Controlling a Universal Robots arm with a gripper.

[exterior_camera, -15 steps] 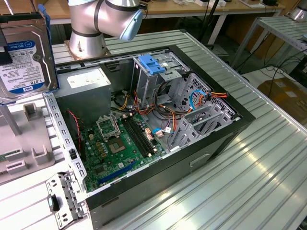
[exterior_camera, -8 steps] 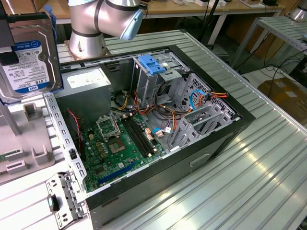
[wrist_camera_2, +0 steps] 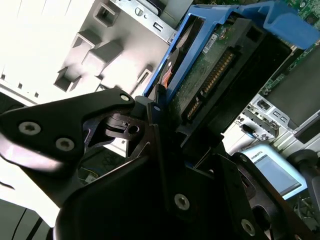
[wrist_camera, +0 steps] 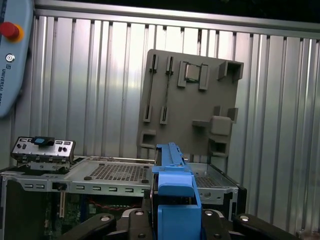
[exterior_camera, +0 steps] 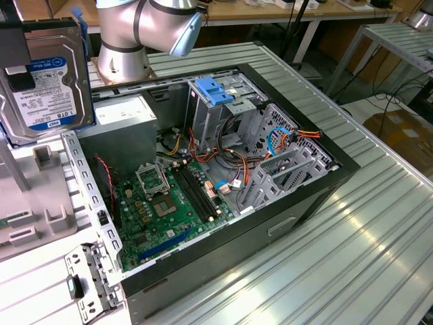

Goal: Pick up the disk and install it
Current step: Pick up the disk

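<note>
**Fingers** point(wrist_camera_2: 152, 112): black, matte, bolted linkages, closed tight on the disk point(wrist_camera_2: 205, 60) at its carrier. The disk juts out beyond the fingertips, so I hold it by one end and its long axis runs on in line with the fingers.

**Second wrist view:** green circuit board and a row of gold contacts, framed by the glossy light-blue plastic carrier.

**First wrist view:** the disk point(wrist_camera: 172, 192) seen edge-on, a thin blue slab.

**Exterior view:** the disk point(exterior_camera: 44, 81) stands near upright with its label face to the camera. It is held above the grey moulded tray point(exterior_camera: 51, 217) at the exterior view's left, close beside the open computer case point(exterior_camera: 342, 169). The bare-metal drive cage point(exterior_camera: 203, 118), topped by a short blue bracket point(exterior_camera: 213, 91), lies to the exterior view's right of the disk. I judge that sideways offset to be the governing relation. The ribbed aluminium surface point(exterior_camera: 352, 271) carries case and tray.
</note>
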